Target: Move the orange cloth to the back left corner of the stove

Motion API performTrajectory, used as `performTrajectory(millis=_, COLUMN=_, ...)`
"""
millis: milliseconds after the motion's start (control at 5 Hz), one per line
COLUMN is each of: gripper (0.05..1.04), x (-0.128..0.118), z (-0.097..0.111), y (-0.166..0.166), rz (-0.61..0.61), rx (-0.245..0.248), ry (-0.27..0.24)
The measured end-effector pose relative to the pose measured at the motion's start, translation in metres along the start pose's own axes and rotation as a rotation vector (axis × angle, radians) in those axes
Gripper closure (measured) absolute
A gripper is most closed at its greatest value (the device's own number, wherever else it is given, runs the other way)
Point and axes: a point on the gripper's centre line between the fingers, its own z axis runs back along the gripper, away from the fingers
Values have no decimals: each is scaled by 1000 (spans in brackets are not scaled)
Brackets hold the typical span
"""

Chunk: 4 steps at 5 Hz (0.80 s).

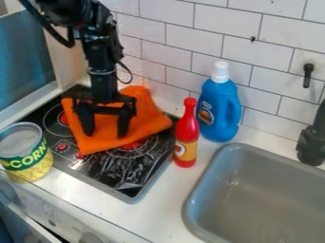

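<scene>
The black gripper (106, 134) hangs pointing down over the stove at the left of the camera view, its two fingers spread apart. Below and around the fingertips lies an orange cloth (147, 117), spread across the back part of the black stovetop (107, 173). Whether the fingertips touch the cloth I cannot tell. No object shows between the fingers apart from the cloth beneath them.
A corn can (26, 154) stands at the stove's left front corner. Right of the stove are an upright red bottle (186, 135) and a blue bottle (219, 109). Farther right are a grey sink (254, 190) and a black faucet (312, 142). A tiled wall (190, 35) rises behind.
</scene>
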Motion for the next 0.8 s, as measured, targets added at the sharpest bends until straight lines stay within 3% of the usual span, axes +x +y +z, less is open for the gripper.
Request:
performTrajectory(millis=400, gripper=83, x=10, z=-5, y=10, rz=59, rx=-12, ry=-7)
performTrajectory(millis=600, gripper=83, x=39, z=3, y=26, rz=99, rx=61, ry=-84)
performTrajectory(millis=800, gripper=83, x=71, z=8, y=58, rz=171, rx=107, ry=-121)
